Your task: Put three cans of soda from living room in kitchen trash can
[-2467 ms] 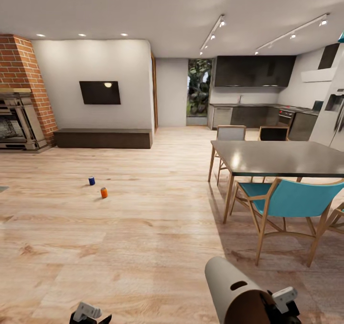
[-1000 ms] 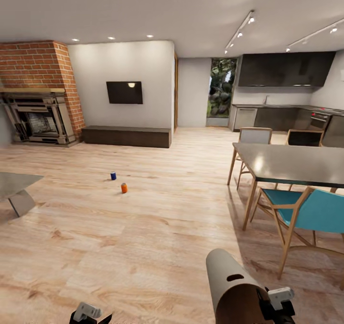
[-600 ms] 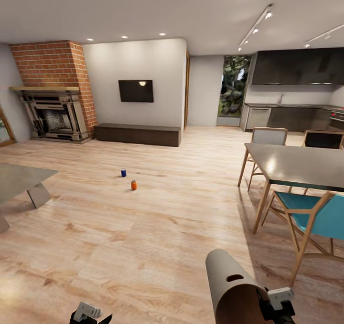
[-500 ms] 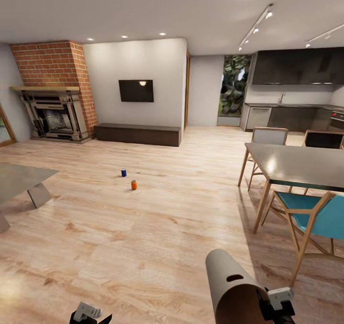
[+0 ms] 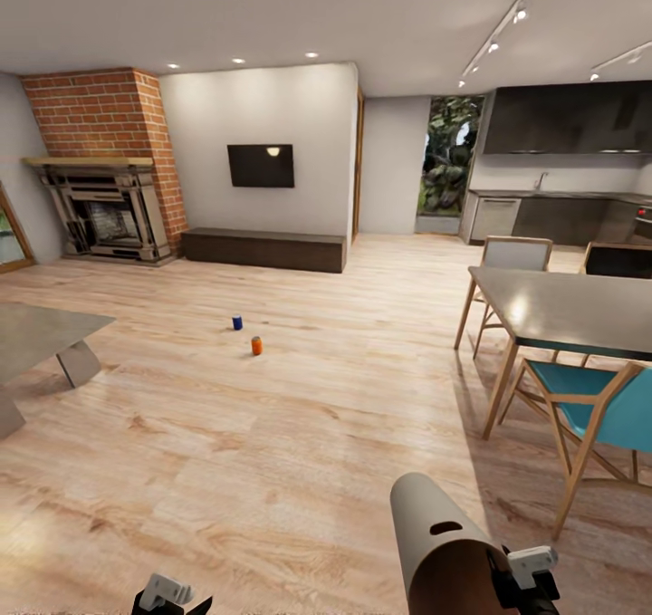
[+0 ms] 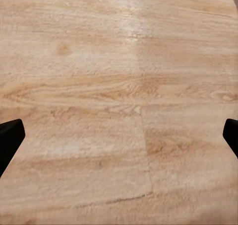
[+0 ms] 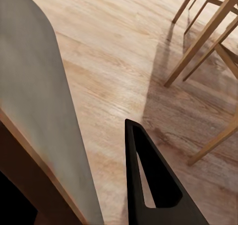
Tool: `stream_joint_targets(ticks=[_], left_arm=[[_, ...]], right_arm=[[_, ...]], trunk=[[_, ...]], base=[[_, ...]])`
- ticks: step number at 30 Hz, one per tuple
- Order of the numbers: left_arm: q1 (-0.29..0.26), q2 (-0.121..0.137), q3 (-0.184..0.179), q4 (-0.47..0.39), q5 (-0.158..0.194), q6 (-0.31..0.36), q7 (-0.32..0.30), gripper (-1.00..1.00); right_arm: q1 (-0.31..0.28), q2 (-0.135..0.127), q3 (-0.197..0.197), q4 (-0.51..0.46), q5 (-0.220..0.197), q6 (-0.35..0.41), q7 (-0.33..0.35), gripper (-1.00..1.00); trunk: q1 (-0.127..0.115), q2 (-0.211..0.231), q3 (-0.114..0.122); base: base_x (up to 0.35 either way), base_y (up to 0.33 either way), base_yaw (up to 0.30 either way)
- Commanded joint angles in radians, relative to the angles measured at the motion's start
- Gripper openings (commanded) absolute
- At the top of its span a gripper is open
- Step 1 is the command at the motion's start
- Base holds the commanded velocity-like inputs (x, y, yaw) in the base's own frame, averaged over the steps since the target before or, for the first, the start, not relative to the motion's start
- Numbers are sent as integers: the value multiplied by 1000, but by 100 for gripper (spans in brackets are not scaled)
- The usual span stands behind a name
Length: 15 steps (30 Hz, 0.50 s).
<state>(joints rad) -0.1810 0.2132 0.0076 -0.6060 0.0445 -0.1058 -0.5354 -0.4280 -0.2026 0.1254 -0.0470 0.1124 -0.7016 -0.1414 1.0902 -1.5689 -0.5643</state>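
Two soda cans stand on the wood floor of the living room, a dark blue can (image 5: 237, 322) and, just nearer, an orange can (image 5: 257, 346); a third can is out of view. Both are far ahead of my arms. The pale grey-beige trash can (image 5: 433, 533) lies tilted at the lower right, brown inside, with my right gripper (image 5: 530, 575) shut on its rim. In the right wrist view the bin wall (image 7: 34, 111) runs beside one black finger (image 7: 136, 160). My left gripper (image 5: 170, 595) hangs open over bare floor, its fingertips (image 6: 10, 135) spread wide.
A dining table (image 5: 561, 312) with a teal chair (image 5: 602, 407) and wooden chairs stands at the right. A grey coffee table (image 5: 41, 332) is at the left. The brick fireplace (image 5: 100, 189), dark bench (image 5: 264, 249) and TV (image 5: 261, 165) line the far wall; kitchen cabinets (image 5: 561, 218) are far right.
The camera has swung left: fireplace and coffee table have come further into view and the cans sit nearer the middle. Bin and grippers hold the same pose.
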Motion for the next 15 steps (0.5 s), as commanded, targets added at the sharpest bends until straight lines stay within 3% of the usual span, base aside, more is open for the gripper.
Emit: stream_joint_targets(ticks=[1,15], left_arm=[[0,0,0,0,0,0,0,100],[0,0,-2,0,0,0,0,100]], right_arm=[[-1,0,-15,-2,-1,-1,9,-100],[-1,7,-15,-2,0,-1,9,-100]], trunk=[[0,0,-1],[0,0,-22]], base=[[0,0,71],[0,0,96]])
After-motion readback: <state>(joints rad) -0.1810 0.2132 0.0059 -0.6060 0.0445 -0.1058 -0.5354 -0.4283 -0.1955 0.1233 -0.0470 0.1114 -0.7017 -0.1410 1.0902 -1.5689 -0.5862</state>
